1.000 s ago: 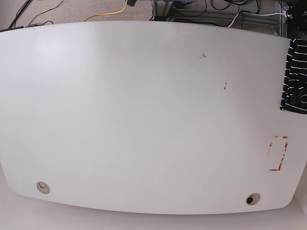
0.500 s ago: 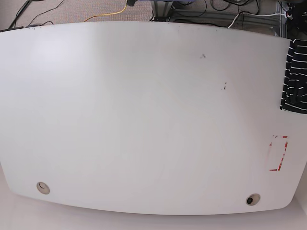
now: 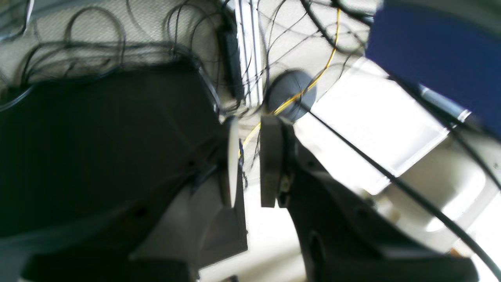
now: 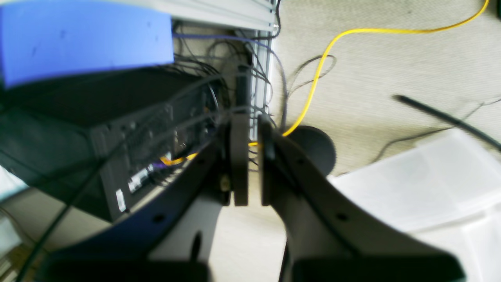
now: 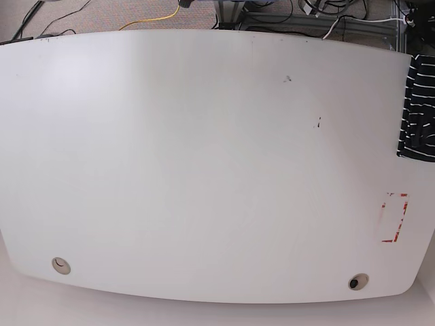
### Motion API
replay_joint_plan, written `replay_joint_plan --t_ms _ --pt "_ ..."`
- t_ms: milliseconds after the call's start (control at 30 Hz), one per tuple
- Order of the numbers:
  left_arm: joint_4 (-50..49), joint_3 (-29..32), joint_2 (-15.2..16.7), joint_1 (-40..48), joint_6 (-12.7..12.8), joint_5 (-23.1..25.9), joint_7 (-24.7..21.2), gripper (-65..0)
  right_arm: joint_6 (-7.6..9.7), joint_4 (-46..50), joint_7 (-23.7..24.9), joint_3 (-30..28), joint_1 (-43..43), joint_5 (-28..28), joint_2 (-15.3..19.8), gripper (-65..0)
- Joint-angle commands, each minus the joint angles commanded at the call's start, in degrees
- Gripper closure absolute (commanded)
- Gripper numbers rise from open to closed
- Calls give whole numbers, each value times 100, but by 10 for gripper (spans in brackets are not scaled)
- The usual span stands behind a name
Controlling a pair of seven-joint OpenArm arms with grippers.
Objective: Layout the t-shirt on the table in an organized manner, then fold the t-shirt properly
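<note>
Two round holes (image 5: 61, 265) sit near the close edge of the table (image 5: 204, 170), whose glossy white top carries a small red outline mark (image 5: 395, 217) toward the base view's right side. Beyond the far edge lie carpet, dark cables and a yellow cable (image 5: 153, 21). My left gripper (image 3: 250, 164) hangs over that cabled floor with a narrow gap between its pads, nothing in it; my right gripper (image 4: 250, 164) is likewise slightly parted and empty (a dark equipment box (image 4: 98, 129) sits below it). Compared with a second ago, the base view is unchanged: the top looks the same and the garment has not shifted. The t-shirt (image 5: 419, 109), black with thin white stripes, lies folded at the table's right edge, mostly cut off by the frame.
</note>
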Motion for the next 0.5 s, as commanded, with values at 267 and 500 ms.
replay_joint_plan --t_ms 267,500 --pt "-1811 26 -9 -879 668 501 -897 -86 -281 -853 44 -26 695 -9 -18 -32" --pt "-2110 26 26 -1240 1486 862 -1090 -88 -492 -1363 44 -26 1187 -18 -149 -35"
